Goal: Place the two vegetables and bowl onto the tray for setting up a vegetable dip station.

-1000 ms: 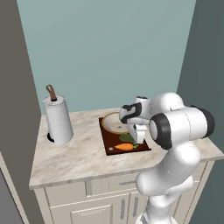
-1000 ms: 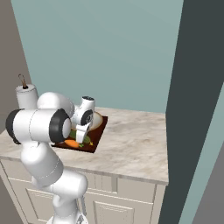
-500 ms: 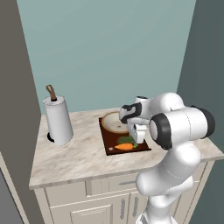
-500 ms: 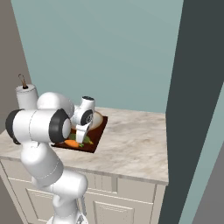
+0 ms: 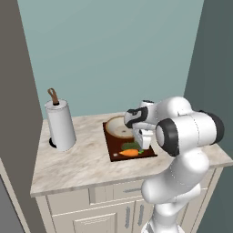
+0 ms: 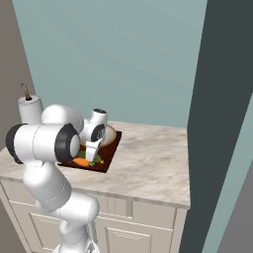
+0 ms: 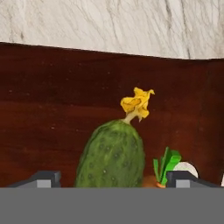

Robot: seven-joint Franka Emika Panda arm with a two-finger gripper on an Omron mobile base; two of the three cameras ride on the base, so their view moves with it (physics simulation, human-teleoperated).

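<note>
The two-finger gripper [image 7: 113, 178] stands wide open, holding nothing, straddling the stubby dark green cucumber [image 7: 113, 155] lying on the dark reddish-brown rectangular tray [image 7: 52, 113] beside the orange carrot [image 5: 129, 153]

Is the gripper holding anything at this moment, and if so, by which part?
Nothing is held. The gripper is open, its fingers standing apart on either side of the cucumber, which lies on the tray.

Kitchen: marble countertop [image 5: 86, 164], cabinets [image 5: 104, 207]
</note>
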